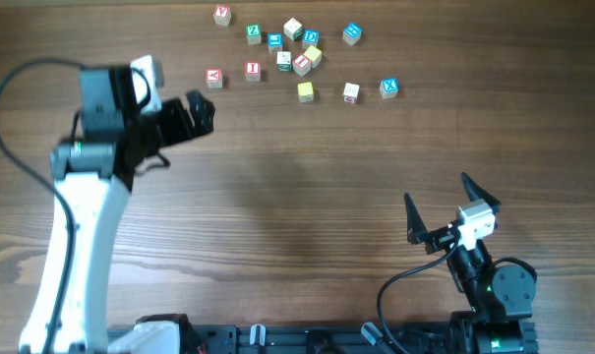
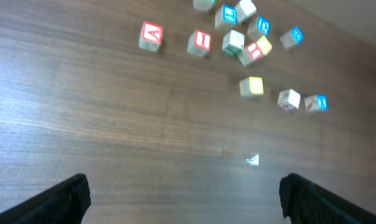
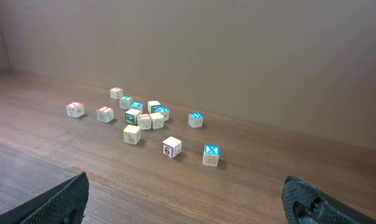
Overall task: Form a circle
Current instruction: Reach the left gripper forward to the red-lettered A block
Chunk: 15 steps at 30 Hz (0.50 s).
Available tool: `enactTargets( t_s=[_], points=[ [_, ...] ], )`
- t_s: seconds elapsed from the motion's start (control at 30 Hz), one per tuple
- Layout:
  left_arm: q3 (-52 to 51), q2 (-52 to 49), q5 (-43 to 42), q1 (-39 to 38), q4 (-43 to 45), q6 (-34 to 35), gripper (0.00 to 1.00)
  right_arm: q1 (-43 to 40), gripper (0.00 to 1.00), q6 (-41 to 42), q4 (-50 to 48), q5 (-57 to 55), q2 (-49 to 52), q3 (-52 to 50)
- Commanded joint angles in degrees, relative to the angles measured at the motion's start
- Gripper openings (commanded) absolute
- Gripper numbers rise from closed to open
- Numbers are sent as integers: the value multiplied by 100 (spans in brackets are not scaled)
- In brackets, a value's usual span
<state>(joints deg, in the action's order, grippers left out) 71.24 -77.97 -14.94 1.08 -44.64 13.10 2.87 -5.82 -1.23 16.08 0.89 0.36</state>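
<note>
Black fingers of the left pincer (image 1: 204,111) stood spread as wide as they go, with nothing between them. It was aimed at the far side of the wooden table (image 1: 277,197), just short of the cubes. The right pincer (image 1: 436,189) was equally wide and empty, well apart near your edge.

Nearest the left fingers lay a red A cube (image 1: 214,77), then a red I cube (image 1: 253,71). Beyond these sat the knot of cubes (image 1: 299,57) meant to become the circle. Several were packed touching and uneven, and I judged it no clean ring yet. A yellow cube (image 1: 305,91), a pale cube (image 1: 350,92) and a blue X cube (image 1: 388,88) lay loose nearby.

Judgement for you: the cubes were tiny against those fingers.
- You needed to take one cube at a time, coming straight down with the fingers either side of it alone.
- Starting from the outside of the knot looked safest, since any sideways sweep risked scattering neighbours.
- The left arm was much closer to the work.
</note>
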Motion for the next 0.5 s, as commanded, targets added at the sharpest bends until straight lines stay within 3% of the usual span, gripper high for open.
enactTargets(
  t_s=[0.0,0.23,0.47],
  points=[
    [1318,-728,-111,-164,-424,-529,100,-33,99,-17,-9,35,-46,-7],
    [3287,-1838,-70,-236,-1585,-767,100,-33,100,-17,-9,35,-46,-7],
    [4216,-2544,433,-236,-2057,-949,100,-33,100,-17,-9,33,-46,-7]
  ],
)
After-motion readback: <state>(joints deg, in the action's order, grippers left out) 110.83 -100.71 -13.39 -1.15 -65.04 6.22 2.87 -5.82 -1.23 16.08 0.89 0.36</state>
